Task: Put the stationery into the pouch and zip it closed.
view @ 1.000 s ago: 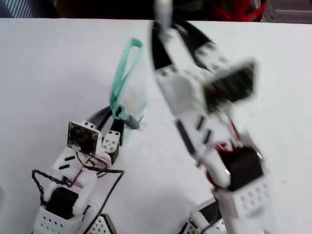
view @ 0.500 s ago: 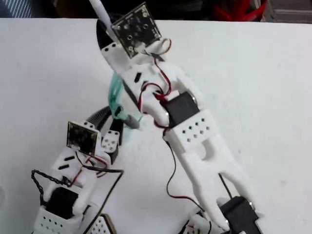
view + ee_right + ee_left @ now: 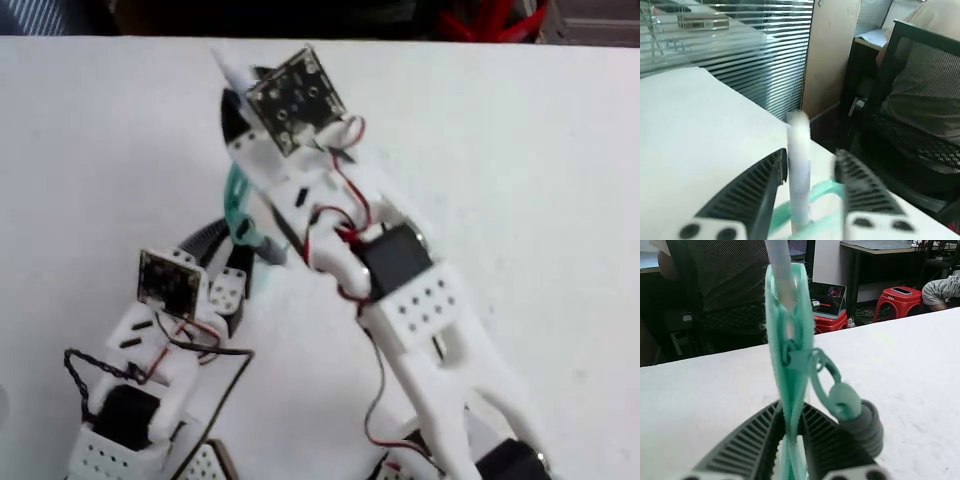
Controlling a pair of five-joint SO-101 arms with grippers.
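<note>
jaws: left gripper (image 3: 792, 427) clenched on pouch (image 3: 790, 340) rim, left of centre; right gripper (image 3: 810, 165) parted around pen (image 3: 799, 165).
change: right arm swung left, pen sank into pouch mouth.
meaning: likely pen almost in, zip still open.

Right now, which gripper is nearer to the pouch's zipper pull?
Left. The left gripper clamps the pouch right beside the zipper pull; the right gripper is at the pouch's far end, around the pen.
</note>
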